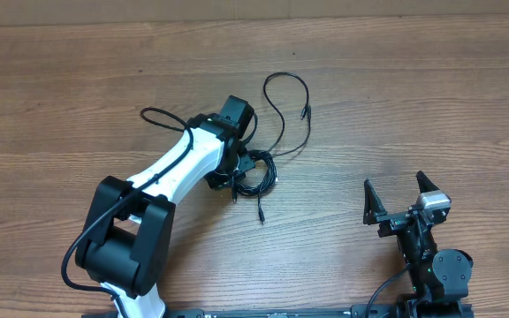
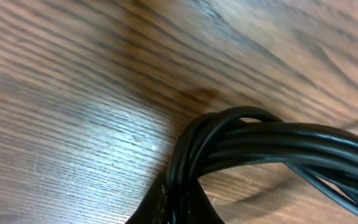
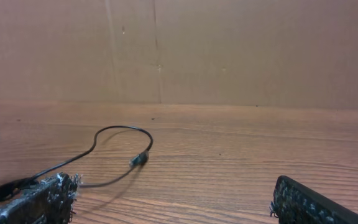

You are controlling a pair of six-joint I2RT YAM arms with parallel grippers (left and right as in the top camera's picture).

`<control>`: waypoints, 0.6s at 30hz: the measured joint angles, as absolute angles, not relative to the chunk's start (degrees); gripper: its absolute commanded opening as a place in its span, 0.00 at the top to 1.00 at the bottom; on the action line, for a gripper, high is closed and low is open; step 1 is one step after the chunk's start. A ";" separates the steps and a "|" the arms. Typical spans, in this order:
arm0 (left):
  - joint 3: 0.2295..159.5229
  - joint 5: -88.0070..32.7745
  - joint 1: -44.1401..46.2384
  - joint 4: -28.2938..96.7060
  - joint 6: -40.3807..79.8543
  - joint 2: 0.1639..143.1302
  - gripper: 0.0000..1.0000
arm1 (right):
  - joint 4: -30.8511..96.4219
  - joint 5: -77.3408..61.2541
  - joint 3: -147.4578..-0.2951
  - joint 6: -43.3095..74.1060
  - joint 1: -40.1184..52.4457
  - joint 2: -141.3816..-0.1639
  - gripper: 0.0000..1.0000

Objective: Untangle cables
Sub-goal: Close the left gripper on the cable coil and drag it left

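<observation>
One tangled bundle of cables (image 1: pixel 259 172) is located mid-table (image 1: pixel 414 88), clamped in the closed left gripper (image 1: pixel 239 177). Two loose plugs are seen: the far plug (image 1: pixel 305 113) and the near plug (image 1: pixel 261 216). The right gripper (image 1: pixel 402 201) is held wide open, well apart.

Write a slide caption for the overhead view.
Overhead view: left gripper shut on the tangled cables on the table, one plug end looping away; right gripper open, off to the side.
</observation>
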State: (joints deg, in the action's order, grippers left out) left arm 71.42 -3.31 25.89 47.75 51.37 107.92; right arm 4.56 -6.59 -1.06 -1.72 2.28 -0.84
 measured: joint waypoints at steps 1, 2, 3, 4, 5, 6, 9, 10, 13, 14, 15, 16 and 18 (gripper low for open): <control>71.42 -3.44 25.89 47.77 50.28 107.92 0.96 | 4.56 -6.59 -1.06 -1.69 2.28 -0.84 0.00; 71.42 -3.68 25.89 47.79 48.99 107.92 0.96 | 4.58 -6.61 -1.06 -1.72 2.28 -0.84 0.00; 71.42 -4.08 25.89 47.77 47.46 107.92 0.96 | 4.58 -6.57 -1.06 -1.74 2.28 -0.84 0.00; 71.42 -4.38 25.89 47.77 46.17 107.92 0.96 | 4.58 -6.59 -1.06 -1.74 2.28 -0.84 0.00; 71.42 -4.78 25.89 47.77 44.71 107.92 0.96 | 4.58 -6.61 -1.06 -1.69 2.28 -0.84 0.00; 71.42 -5.17 25.89 47.77 43.46 107.92 0.96 | 4.58 -6.59 -1.06 -1.72 2.28 -0.84 0.00; 71.42 -5.89 25.89 47.81 40.34 107.92 0.96 | 4.60 -6.59 -1.06 -1.74 2.28 -0.84 0.00; 71.42 -6.04 25.89 47.99 39.59 107.92 0.96 | 4.58 -6.59 -1.06 -1.74 2.28 -0.84 0.00; 71.42 -6.31 25.89 48.56 38.33 107.92 0.96 | 4.58 -6.61 -1.06 -1.74 2.28 -0.84 0.00; 71.42 -6.42 25.89 48.64 38.06 107.92 0.96 | 4.58 -6.59 -1.06 -1.74 2.31 -0.84 0.00; 71.42 -6.46 25.89 48.69 37.65 107.92 0.96 | 4.58 -6.57 -1.06 -1.74 2.28 -0.84 0.00; 71.42 -6.48 25.89 48.86 37.41 107.92 0.96 | 4.58 -6.59 -1.06 -1.74 2.28 -0.84 0.00; 71.42 -6.63 25.89 49.54 37.21 107.92 0.96 | 4.60 -6.59 -1.06 -1.72 2.28 -0.84 0.00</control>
